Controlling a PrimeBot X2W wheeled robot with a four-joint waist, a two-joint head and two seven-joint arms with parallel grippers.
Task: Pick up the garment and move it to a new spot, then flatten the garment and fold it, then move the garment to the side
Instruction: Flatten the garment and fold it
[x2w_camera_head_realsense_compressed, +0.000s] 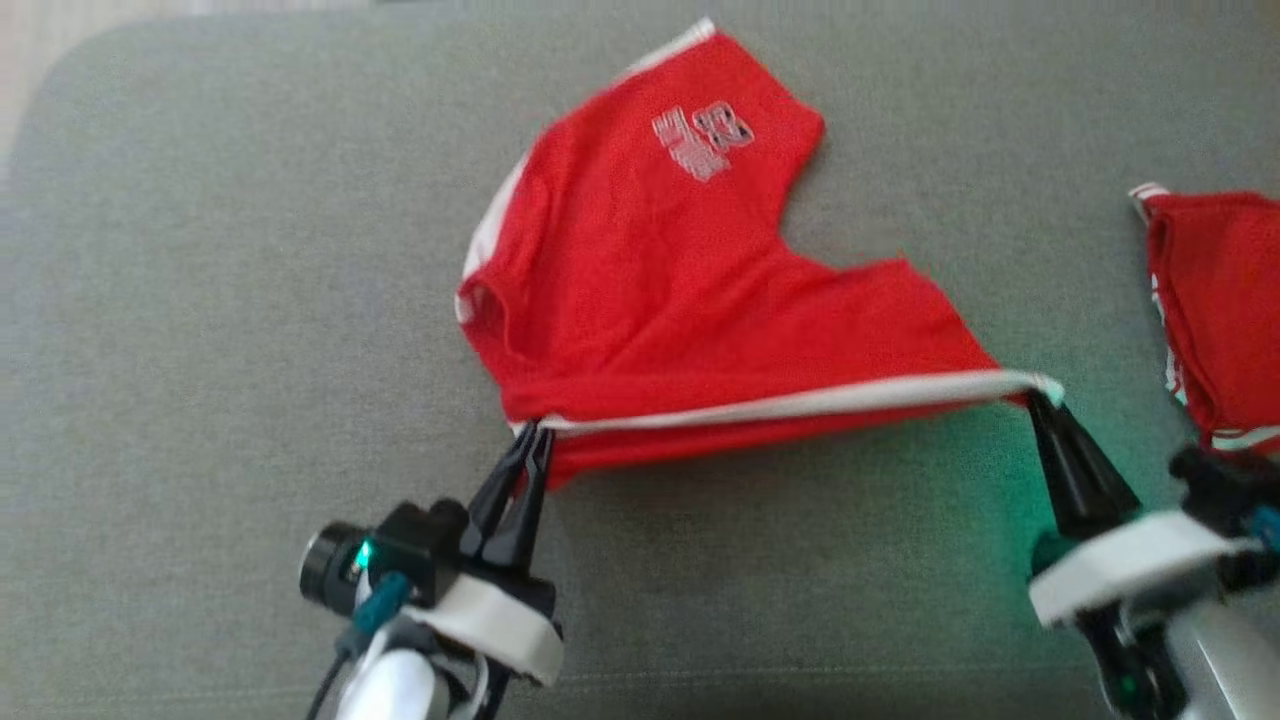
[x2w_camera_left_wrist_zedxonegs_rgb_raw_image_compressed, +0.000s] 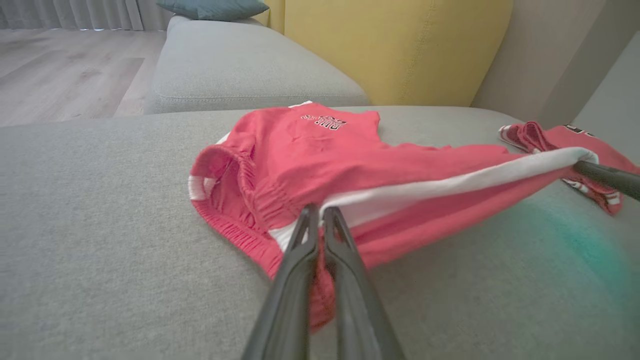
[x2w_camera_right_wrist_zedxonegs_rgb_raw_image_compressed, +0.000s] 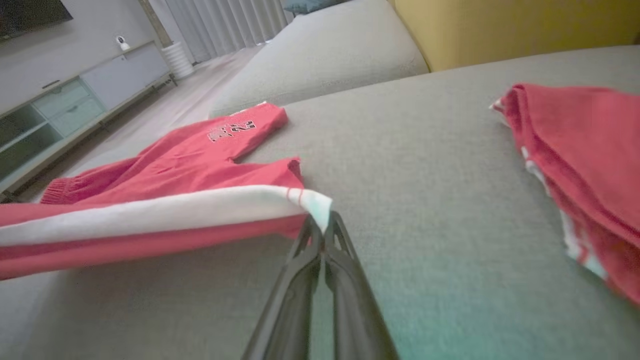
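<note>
Grey cabinet (x2w_camera_right_wrist_zedxonegs_rgb_raw_image_compressed: 75, 100) beyond the red shorts (x2w_camera_right_wrist_zedxonegs_rgb_raw_image_compressed: 165, 165), right wrist view

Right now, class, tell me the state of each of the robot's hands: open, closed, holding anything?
Left hand: closed, holding the red shorts at one end of the white stripe.
Right hand: closed, holding the red shorts at the stripe's other end.
</note>
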